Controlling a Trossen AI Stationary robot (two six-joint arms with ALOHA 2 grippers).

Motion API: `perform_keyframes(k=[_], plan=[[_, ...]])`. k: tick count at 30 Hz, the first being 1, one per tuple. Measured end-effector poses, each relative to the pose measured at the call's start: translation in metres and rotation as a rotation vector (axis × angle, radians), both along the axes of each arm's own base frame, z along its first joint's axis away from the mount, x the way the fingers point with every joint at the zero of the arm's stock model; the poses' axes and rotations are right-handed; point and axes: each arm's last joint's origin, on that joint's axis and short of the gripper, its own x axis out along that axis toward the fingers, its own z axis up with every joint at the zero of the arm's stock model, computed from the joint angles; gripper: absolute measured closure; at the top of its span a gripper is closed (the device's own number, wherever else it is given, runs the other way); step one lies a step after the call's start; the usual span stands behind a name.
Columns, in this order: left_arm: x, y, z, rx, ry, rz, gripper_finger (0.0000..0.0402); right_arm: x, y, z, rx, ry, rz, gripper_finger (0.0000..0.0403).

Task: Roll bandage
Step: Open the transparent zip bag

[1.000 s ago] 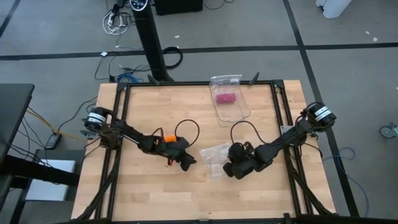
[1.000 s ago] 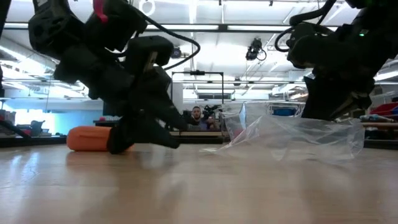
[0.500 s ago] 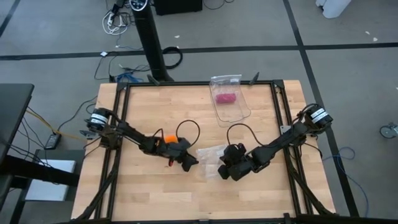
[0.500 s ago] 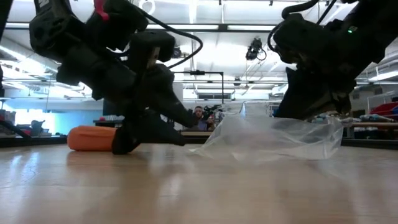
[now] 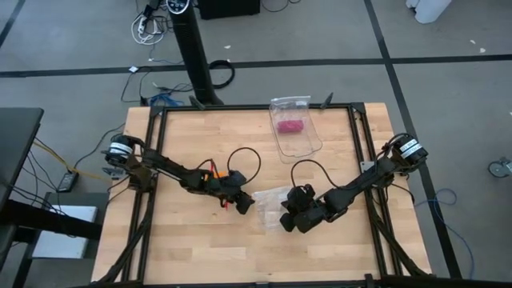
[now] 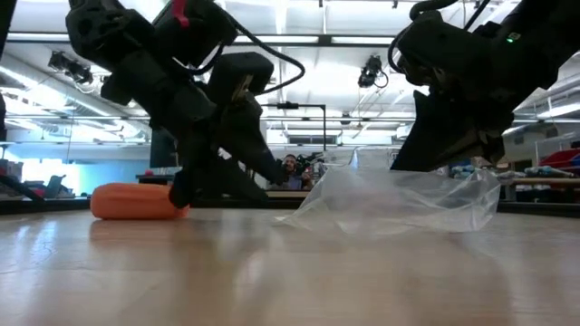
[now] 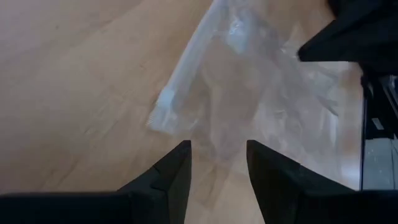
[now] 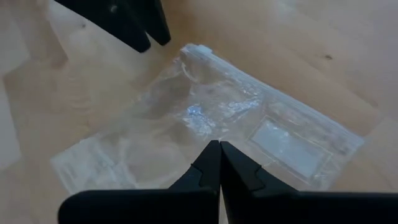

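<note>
A: Where's the bandage (image 6: 136,201)?

B: Rolled up, lying on the table (image 5: 184,240) behind the left gripper (image 7: 217,163), whose fingers are parted and empty, facing the bag (image 8: 205,118).

A: Handling?

B: Likely light, soft and squashy; grip it across the middle so it doesn't unwind.

A: Right gripper (image 8: 219,158)?

B: Closed, over the bag.

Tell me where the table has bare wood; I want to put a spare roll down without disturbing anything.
Bare wood lies along the near edge of the table, below both arms, and in the far left corner. The middle is crowded: the left gripper, the bandage beside it, an empty clear bag and the right gripper. Another clear bag holding a pink bundle fills the far centre.
</note>
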Motion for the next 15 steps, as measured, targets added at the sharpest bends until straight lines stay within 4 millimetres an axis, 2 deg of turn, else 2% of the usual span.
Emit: perform_keyframes(k=[8, 15], plan=[[0.004, 0.000, -0.025, -0.049, 0.052, 0.019, 0.0240, -0.001, 0.000, -0.001, 0.009, 0.011, -0.006, 0.0398], [0.007, 0.004, -0.025, -0.043, 0.024, 0.050, 0.0240, -0.002, -0.002, -0.002, 0.014, 0.033, -0.015, 0.0398]])
